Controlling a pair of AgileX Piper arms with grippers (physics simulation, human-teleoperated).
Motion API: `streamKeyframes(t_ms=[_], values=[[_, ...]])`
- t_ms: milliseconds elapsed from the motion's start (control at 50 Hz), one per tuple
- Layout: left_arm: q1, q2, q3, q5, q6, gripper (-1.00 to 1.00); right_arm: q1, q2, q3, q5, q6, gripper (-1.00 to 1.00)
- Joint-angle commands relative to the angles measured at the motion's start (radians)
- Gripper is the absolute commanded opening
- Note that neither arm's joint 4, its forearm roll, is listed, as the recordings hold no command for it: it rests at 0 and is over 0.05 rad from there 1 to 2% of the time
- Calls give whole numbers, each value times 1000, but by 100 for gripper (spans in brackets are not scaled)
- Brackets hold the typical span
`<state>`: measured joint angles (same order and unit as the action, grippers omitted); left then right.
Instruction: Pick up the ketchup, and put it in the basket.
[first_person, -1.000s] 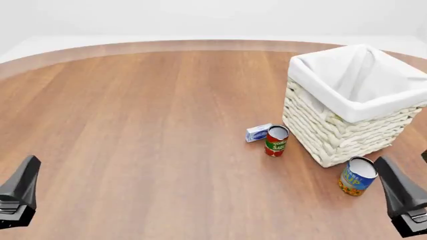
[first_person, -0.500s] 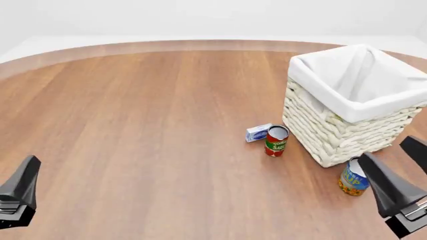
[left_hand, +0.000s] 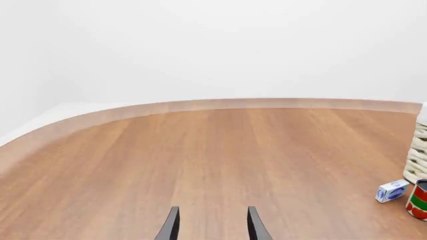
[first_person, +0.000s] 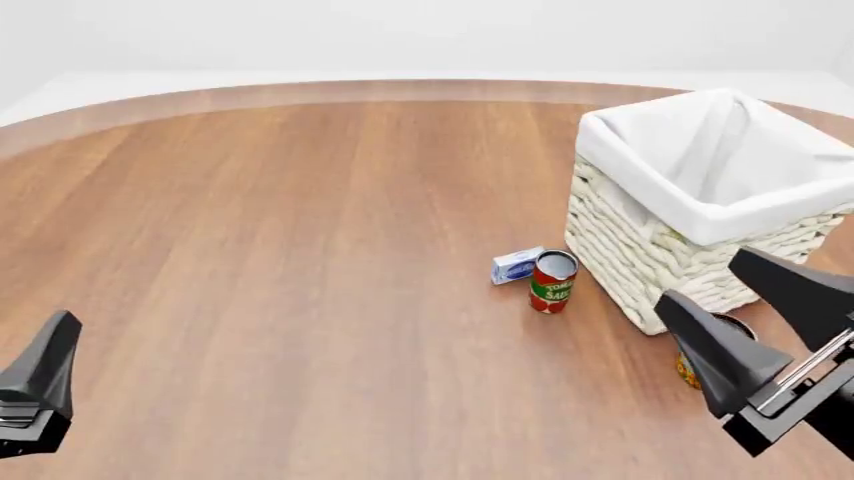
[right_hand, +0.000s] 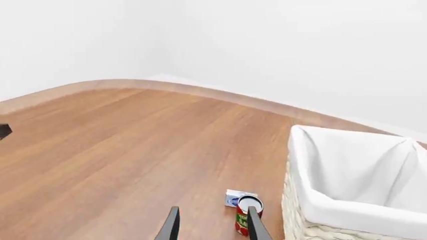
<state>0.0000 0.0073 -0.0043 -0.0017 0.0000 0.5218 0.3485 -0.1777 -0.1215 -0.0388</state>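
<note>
The right gripper (first_person: 747, 305) is raised at the front view's lower right, its two dark fingers (first_person: 707, 350) spread apart with nothing between them, pointing up and to the left. The left gripper (first_person: 54, 345) sits low at the lower-left corner, its fingers (left_hand: 172, 225) parted and empty in the left wrist view.

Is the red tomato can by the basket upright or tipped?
Upright: the red tomato can stands on its base beside the basket, round lid facing up.

A red tomato can (first_person: 553, 282) stands upright touching a small blue-white box (first_person: 515, 265) on the wooden table (first_person: 267, 250).
</note>
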Motion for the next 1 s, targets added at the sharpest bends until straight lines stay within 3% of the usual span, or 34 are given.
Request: streamKeyframes(t_ms=[20,500,1000], values=[[0,0,0,0,0,100,84,125,-22,-80,-15,100],[0,0,0,0,0,100,255,399,-103,-226,-52,100],[0,0,0,0,0,100,385,653,-173,-360,4,100]])
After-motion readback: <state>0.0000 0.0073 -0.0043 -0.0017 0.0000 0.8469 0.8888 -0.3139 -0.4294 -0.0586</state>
